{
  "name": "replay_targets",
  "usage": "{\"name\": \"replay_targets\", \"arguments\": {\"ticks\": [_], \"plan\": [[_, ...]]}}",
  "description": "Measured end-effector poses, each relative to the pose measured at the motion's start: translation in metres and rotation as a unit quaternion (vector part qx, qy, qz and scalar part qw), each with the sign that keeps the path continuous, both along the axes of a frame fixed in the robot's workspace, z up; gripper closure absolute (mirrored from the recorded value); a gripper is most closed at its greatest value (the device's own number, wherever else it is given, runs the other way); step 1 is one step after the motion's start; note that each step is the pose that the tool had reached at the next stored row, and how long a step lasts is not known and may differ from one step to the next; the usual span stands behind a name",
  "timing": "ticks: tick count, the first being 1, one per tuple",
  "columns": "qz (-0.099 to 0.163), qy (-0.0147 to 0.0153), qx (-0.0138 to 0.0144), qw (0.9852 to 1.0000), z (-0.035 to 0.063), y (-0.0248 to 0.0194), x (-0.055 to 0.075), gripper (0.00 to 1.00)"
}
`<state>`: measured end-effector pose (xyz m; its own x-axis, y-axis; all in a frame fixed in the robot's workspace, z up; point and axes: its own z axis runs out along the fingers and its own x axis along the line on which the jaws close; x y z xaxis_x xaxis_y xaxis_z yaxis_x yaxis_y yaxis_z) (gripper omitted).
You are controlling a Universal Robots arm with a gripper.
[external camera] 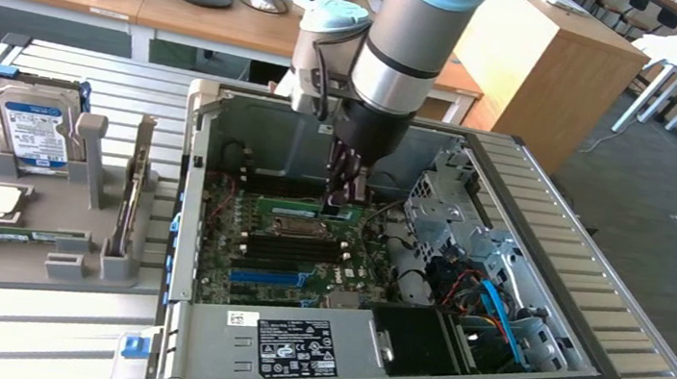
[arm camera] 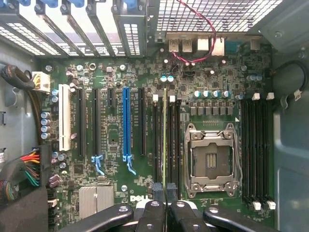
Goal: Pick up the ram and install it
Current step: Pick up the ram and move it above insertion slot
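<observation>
white "dell" logo (arm camera: 137, 198) printed on green motherboard (arm camera: 112, 140); case sticker (external camera: 297, 347) print unreadable.

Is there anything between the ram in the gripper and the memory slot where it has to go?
Nothing visible stands in the way. The gripper, shut on the ram, holds it edge-on over the black memory slots beside the processor socket. Neighbouring slots look empty; the one beneath is hidden by the ram.

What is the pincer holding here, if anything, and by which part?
The long, thin green circuit-board ram stick, pinched by the pincer on its upper edge near one end.
</observation>
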<state>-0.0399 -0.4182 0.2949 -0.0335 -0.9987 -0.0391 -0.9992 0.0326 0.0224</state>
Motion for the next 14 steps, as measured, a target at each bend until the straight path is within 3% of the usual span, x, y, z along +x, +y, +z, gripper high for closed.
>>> {"name": "replay_targets", "arguments": {"ticks": [8,14], "plan": [[0.0,-0.0001,0.0,1.0,-0.0005,0.0001,0.0011,0.88],[0.0,-0.0002,0.0,1.0,-0.0071,0.0,0.0011,0.88]]}}
